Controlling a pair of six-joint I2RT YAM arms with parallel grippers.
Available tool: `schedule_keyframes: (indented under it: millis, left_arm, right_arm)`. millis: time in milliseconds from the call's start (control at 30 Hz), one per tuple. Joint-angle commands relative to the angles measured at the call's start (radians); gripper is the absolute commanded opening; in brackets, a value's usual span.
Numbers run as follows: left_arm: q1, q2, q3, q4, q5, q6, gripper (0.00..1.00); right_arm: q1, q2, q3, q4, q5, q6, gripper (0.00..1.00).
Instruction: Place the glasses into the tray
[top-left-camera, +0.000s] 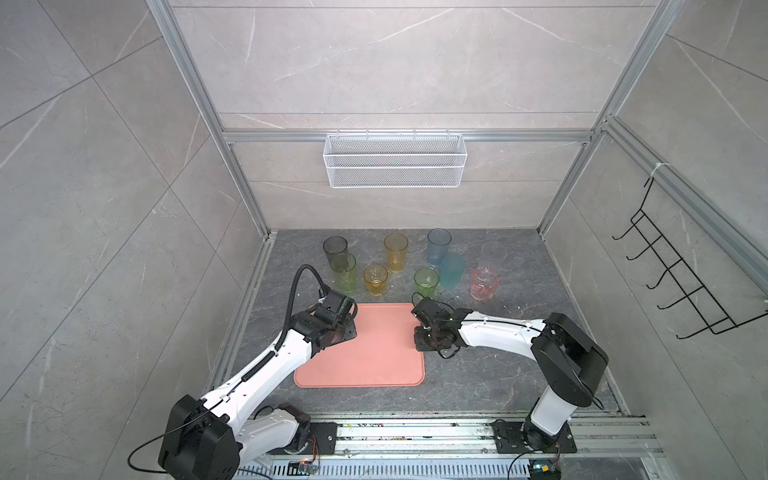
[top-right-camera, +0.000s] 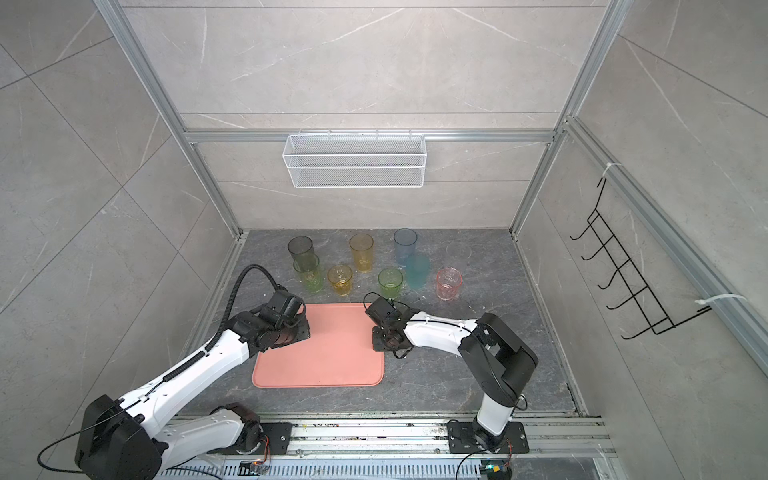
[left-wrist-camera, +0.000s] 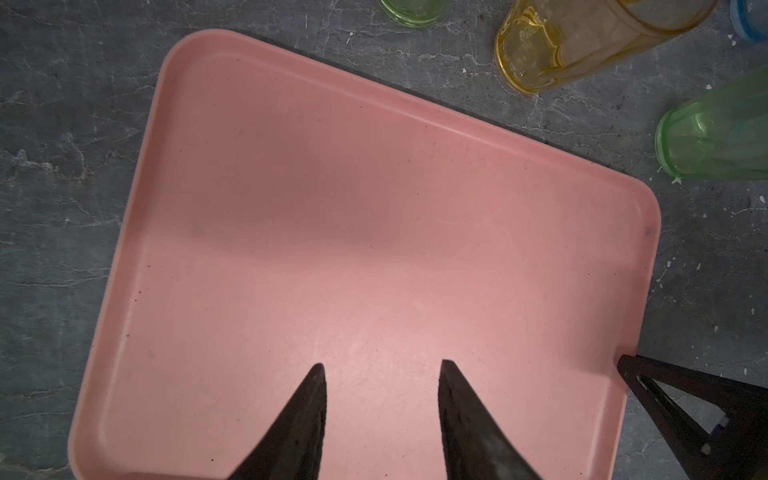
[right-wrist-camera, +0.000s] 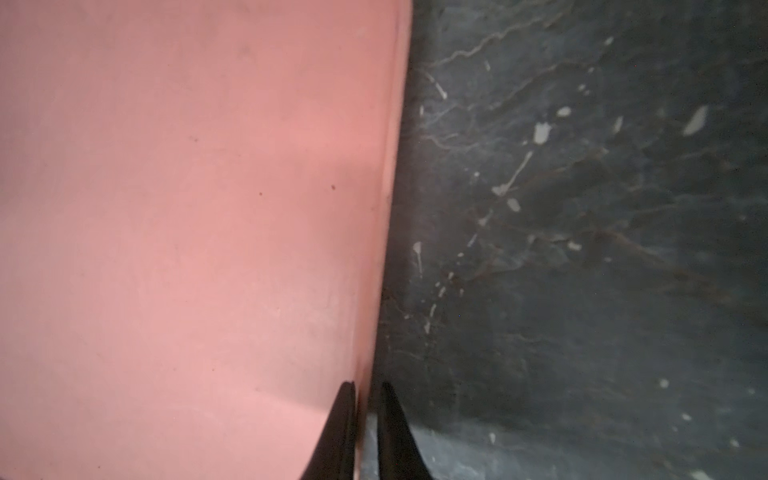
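In both top views, the flat salmon-pink rounded-rectangle tray lay on the dark marbled table. The translucent tinted tumblers stood behind it, none inside.

In the left wrist view, the left gripper hung half-open and empty over the tray.

In the right wrist view, the right gripper pinched the tray's rim.

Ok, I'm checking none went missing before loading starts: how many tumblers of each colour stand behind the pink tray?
Smoky grey translucent tumbler: 1
Amber translucent tumblers, tall and short: 2
Green translucent tumblers, tall yellow-green and short green: 2
Blue translucent tumbler: 1
Teal translucent tumbler: 1
Pink translucent tumbler: 1
Clear tumbler: 1
Total: 9
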Motion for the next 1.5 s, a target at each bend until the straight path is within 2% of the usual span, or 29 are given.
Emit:
schedule_keyframes:
  millis: [0,233,367,833,1167,1267,1467]
  left_arm:
    - [0.005,-0.019,0.022,-0.004,-0.014,0.005,0.46]
    - [0.005,-0.012,0.029,-0.005,-0.010,0.008,0.46]
    - [0.005,-0.014,0.026,-0.019,-0.019,0.010,0.46]
    - [0.005,-0.023,0.039,-0.036,-0.036,0.013,0.46]
    - [0.005,0.003,0.073,-0.042,-0.049,0.035,0.46]
    - [0.010,0.009,0.089,-0.039,-0.056,0.049,0.46]
    - [0.058,0.031,0.170,-0.057,-0.063,0.094,0.47]
  right_arm:
    - [0.002,-0.009,-0.024,-0.031,0.044,-0.002,0.12]
    - [-0.036,-0.078,-0.101,-0.057,0.059,-0.006,0.08]
    - [-0.073,-0.136,-0.141,-0.084,0.062,-0.053,0.08]
    - [-0.310,-0.292,-0.251,-0.157,0.056,-0.218,0.09]
    - [-0.313,-0.254,-0.226,-0.150,0.034,-0.237,0.11]
    - [-0.312,-0.252,-0.222,-0.152,0.029,-0.237,0.13]
    - [-0.311,-0.324,-0.201,-0.160,0.029,-0.263,0.28]
